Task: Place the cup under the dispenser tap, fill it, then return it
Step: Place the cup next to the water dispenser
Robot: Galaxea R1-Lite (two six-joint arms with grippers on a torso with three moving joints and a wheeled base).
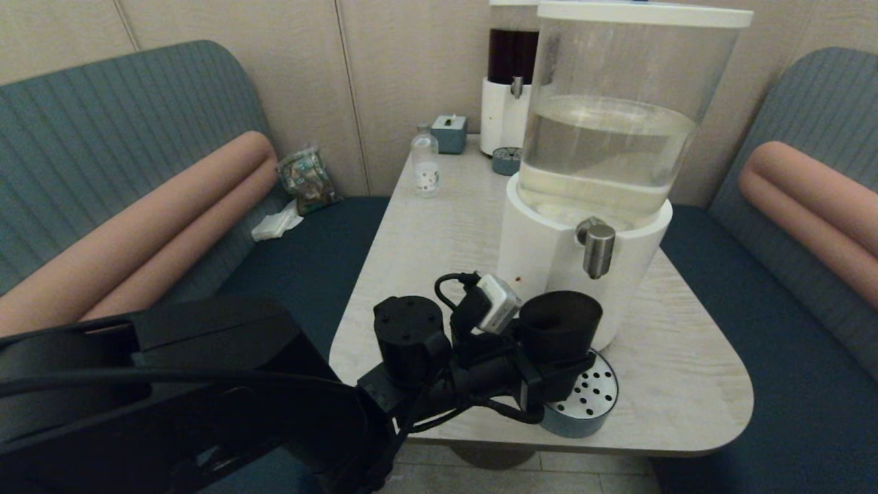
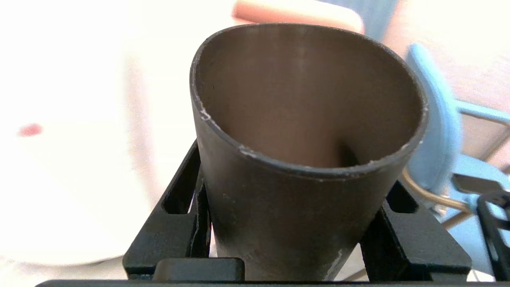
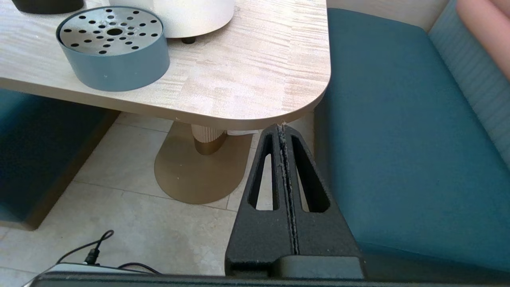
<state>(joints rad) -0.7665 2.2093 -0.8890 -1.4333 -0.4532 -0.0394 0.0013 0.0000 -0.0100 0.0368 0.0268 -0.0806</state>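
Observation:
The dark brown cup point(image 1: 559, 319) stands upright between the fingers of my left gripper point(image 1: 557, 376), which is shut on its lower wall. It sits in front of the large dispenser's white base point(image 1: 542, 254), over the left part of the drip tray. The steel dispenser tap point(image 1: 599, 252) is above it and slightly to the right of its mouth. In the left wrist view the cup point(image 2: 306, 99) fills the frame between the black fingers point(image 2: 179, 207) of the left gripper point(image 2: 295, 191), and I see no liquid inside. My right gripper point(image 3: 282, 128) is shut on nothing, low by the table's near right corner.
A round blue-grey drip tray point(image 1: 591, 403) point(image 3: 113, 52) lies at the table's point(image 1: 686, 357) near edge. At the far end stand a smaller dispenser with dark red liquid point(image 1: 511, 75), a clear bottle point(image 1: 425, 165) and a tissue box point(image 1: 449, 134). Teal benches flank the table.

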